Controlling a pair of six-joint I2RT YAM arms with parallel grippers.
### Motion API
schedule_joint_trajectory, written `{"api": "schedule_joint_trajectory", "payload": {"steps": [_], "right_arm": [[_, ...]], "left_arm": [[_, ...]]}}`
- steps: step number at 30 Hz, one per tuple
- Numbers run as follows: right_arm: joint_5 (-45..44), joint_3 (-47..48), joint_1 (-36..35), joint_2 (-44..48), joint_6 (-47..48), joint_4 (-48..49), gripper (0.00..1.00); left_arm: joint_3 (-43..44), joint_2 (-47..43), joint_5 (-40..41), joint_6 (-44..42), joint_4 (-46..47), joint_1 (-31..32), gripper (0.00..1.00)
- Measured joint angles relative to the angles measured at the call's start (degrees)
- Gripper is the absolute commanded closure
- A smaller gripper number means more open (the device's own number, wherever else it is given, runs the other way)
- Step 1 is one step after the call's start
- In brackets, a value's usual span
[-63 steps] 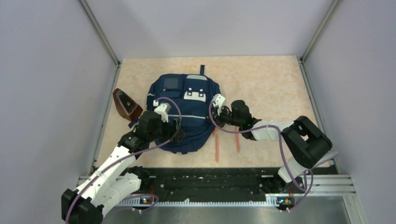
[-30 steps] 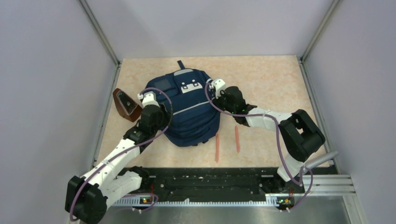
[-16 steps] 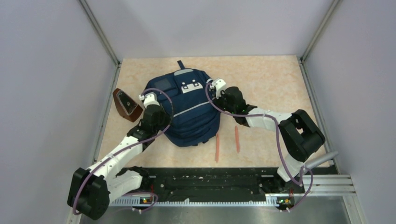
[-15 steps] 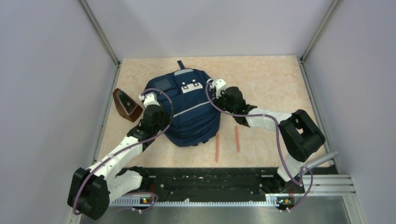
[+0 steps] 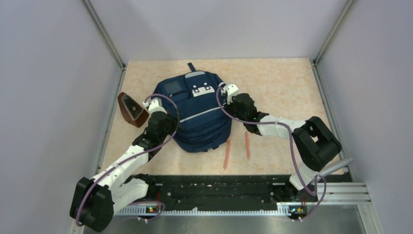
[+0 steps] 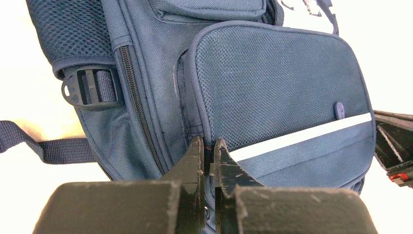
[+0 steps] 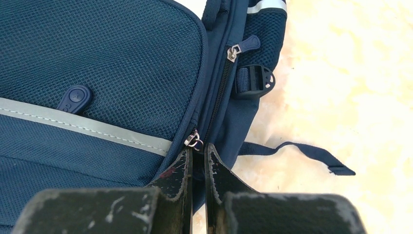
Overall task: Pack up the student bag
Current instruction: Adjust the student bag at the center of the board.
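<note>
Here the student bag (image 5: 200,119) lies lengthwise, top away; left gripper (image 6: 208,144), right gripper (image 7: 197,152) closed.

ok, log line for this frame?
left gripper: shut at front pocket edge | right gripper: shut on zip pull | student bag: flat on table

Top view overhead, far; 2 wrist views close (sharing bag (image 5: 199,122)).

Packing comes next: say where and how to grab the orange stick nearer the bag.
Pinch the orange stick at its middle, coming straight down and closing across its thin width. It lies flat on the table, its far end near the student bag, but its middle has bare table on both sides.
</note>
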State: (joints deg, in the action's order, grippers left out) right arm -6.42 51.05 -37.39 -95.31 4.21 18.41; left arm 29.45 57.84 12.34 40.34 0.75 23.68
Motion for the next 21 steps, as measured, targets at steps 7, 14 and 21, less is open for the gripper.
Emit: {"api": "schedule_joint_trajectory", "payload": {"steps": [7, 14, 21], "right_arm": [[-0.26, -2.64, -0.7, 3.91, -2.21, -1.42, 1.0], [-0.59, -4.7, -1.9, 7.32, -5.57, -3.96, 1.0], [-2.34, -5.07, -2.27, 7.78, -6.91, -5.18, 1.0]], "left_arm": [[-2.95, -4.66, 2.47, 1.92, 1.9, 0.42, 1.0], [-3.67, -5.51, 3.78, 2.16, 2.25, 0.63, 1.0], [-3.52, -4.9, 2.27, -4.33, 2.29, 0.63, 0.31]]}}
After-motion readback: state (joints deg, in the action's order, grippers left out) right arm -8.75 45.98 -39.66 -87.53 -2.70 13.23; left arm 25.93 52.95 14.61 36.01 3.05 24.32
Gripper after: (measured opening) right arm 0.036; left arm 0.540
